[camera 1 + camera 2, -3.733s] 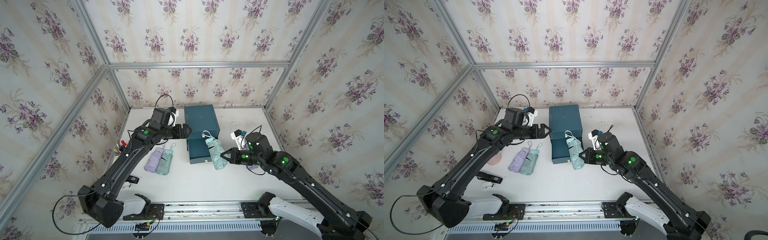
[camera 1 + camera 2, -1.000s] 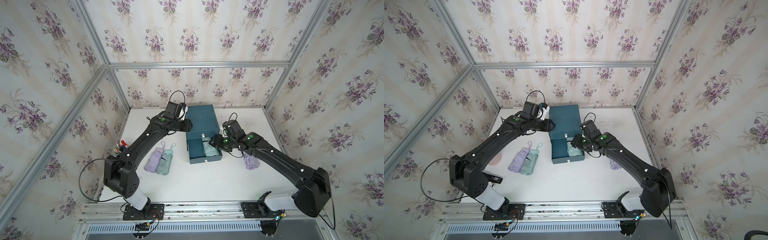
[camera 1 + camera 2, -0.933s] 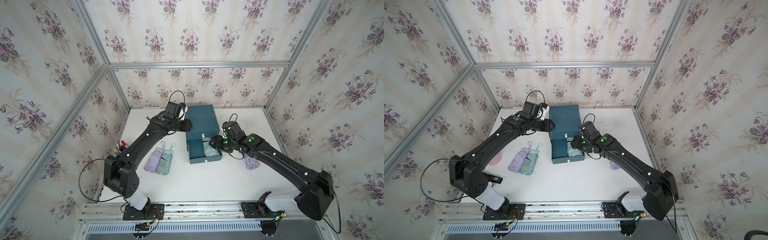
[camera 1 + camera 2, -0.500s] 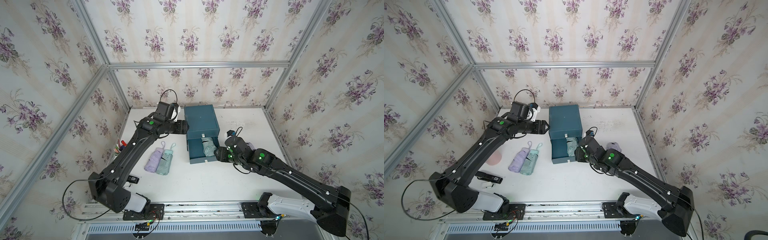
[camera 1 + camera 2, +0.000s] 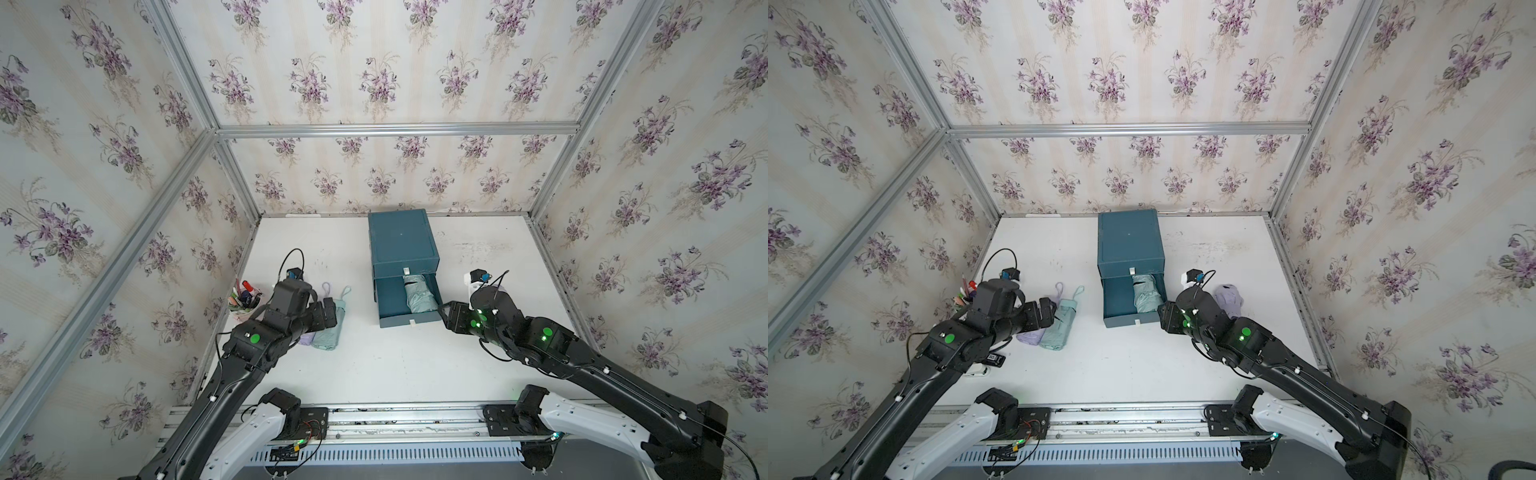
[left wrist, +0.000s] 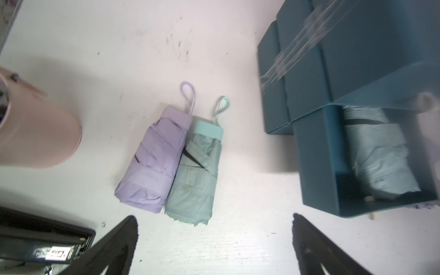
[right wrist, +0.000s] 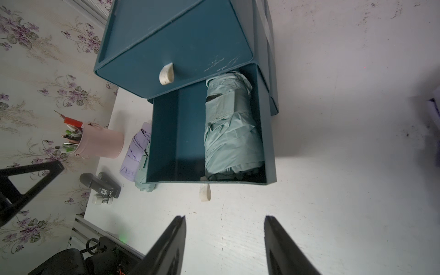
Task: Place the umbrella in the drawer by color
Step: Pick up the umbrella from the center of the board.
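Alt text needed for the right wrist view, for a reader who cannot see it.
A folded mint-green umbrella lies inside the pulled-out lower drawer of a teal cabinet, whose upper drawer is shut. The right hand hangs open and empty over the white table before the drawer; a pink pen cup stands nearby.

lilac umbrella (image 5: pixel 1228 296) half behind right arm (image 5: pixel 1246 337), pen cup (image 6: pixel 35 135) cropped

Moved mint umbrella (image 5: pixel 419 297) from right pincer (image 7: pixel 225 217) into open lower drawer (image 5: pixel 409 321). Withdrew right pincer to just outside drawer's front corner, empty, jaws apart. Pulled left pincer (image 6: pixel 214 216) off cabinet's (image 5: pixel 401 237) side, back over lilac umbrella (image 6: pixel 152 157) on surface (image 5: pixel 395 365); spread jaws wide.
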Motion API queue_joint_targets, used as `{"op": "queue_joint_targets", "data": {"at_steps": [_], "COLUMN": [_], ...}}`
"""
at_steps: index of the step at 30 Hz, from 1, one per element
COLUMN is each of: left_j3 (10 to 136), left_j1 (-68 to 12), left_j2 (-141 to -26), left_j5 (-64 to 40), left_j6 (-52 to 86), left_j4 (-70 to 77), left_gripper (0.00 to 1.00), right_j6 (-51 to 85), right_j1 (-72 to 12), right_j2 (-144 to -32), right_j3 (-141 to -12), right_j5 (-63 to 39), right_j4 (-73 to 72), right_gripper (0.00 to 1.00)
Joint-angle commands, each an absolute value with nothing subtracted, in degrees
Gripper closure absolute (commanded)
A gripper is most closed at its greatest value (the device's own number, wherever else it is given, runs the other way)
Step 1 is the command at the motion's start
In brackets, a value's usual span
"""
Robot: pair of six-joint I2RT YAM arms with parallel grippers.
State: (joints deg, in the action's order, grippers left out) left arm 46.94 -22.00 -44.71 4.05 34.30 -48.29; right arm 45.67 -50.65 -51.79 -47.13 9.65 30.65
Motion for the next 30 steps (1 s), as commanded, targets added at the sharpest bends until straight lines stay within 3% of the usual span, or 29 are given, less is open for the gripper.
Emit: {"op": "queue_joint_targets", "data": {"at_steps": [1,10,14,30], "left_j3": [40.7,35.1,34.6,30.5], "left_j1": [-21.4,-21.1,-21.2,-24.2], "left_j2": [-44.0,-57.2,-63.3,-65.2], "left_j5": [3.4,-2.8,-6.9,-17.3], "left_j6": [40.6,40.4,39.4,41.2], "left_j4": [-45.9,-39.3,-35.9,-27.2], "left_gripper": [0.0,0.01,0.06,0.16], "right_j6": [47.0,49.1,49.9,50.1], "right_j1": [-50.8,-50.7,-50.7,-50.7], "right_j2": [-51.5,-49.3,-49.4,-50.7], "right_j3": [-46.2,-43.7,-42.8,-41.9], "right_j5": [8.6,8.2,7.8,6.4], "right_j4": [26.9,26.9,26.1,24.0], "right_gripper": [0.44,0.44,0.44,0.44]}}
